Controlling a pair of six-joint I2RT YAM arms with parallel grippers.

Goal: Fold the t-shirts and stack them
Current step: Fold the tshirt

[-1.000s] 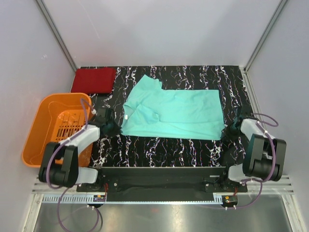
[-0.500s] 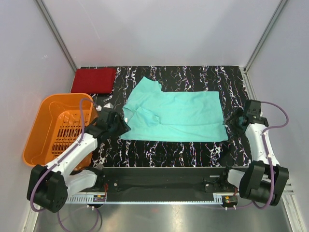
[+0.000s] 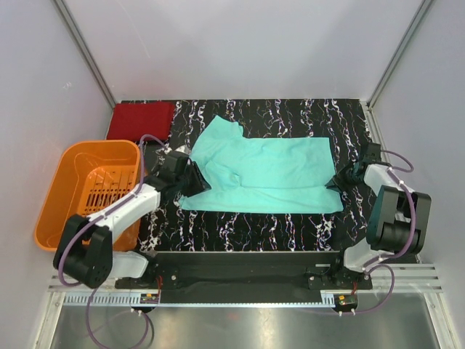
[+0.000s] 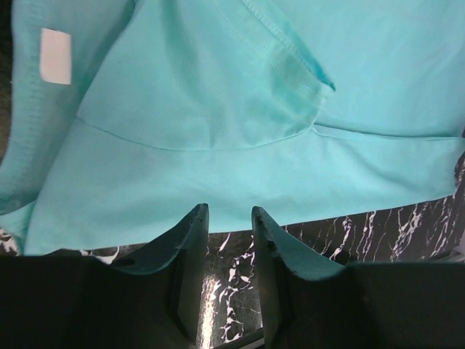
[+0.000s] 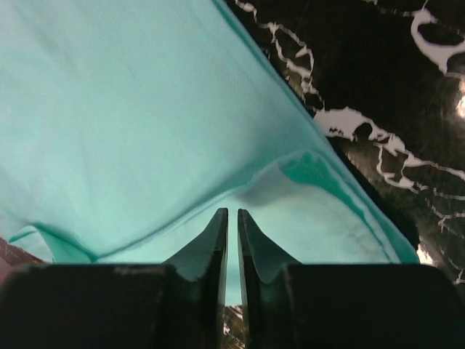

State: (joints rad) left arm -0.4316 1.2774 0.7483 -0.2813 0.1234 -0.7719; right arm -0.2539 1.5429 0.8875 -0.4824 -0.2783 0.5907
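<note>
your left gripper (image 4: 227, 211) sits with fingers apart at the near edge of the teal shirt (image 3: 276, 167); your right gripper (image 5: 228, 212) hovers nearly closed over its right side. the red shirt (image 3: 142, 120) lies folded.

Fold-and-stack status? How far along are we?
Done: the red t-shirt lies folded at the far left corner of the table. In hand: the teal t-shirt lies mostly spread flat, with the left claw and right claw at the two ends of its near edge. Left: fold the teal one, then stack the two.
</note>
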